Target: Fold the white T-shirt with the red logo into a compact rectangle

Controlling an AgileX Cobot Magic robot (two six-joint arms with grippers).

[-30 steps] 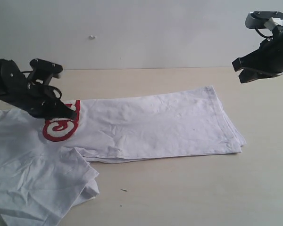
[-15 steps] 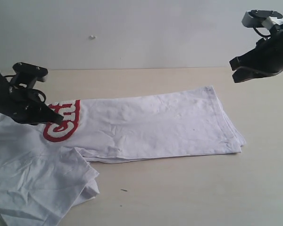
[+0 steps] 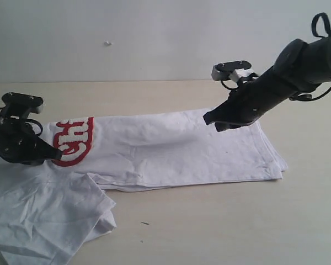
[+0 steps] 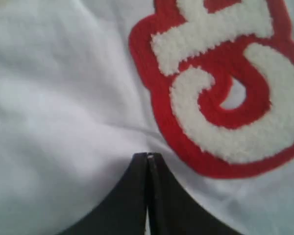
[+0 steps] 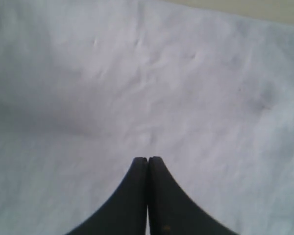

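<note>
Left fingers (image 4: 132,196) and right fingers (image 5: 132,196) pressed together, empty; red logo (image 3: 74,142) perhaps reads "Ch"

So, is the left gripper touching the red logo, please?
Apart. The left wrist view shows white T-shirt cloth between the left gripper and the red logo.

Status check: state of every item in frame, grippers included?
white T-shirt: flat on the table, partly folded into a long band, loose flap at the logo end, not yet a compact rectangle.
red logo: face up, uncovered.
left gripper: shut, nothing held, tip beside the logo.
right gripper: shut, nothing held, over the shirt's other end.
table: bare wood around the shirt.
</note>
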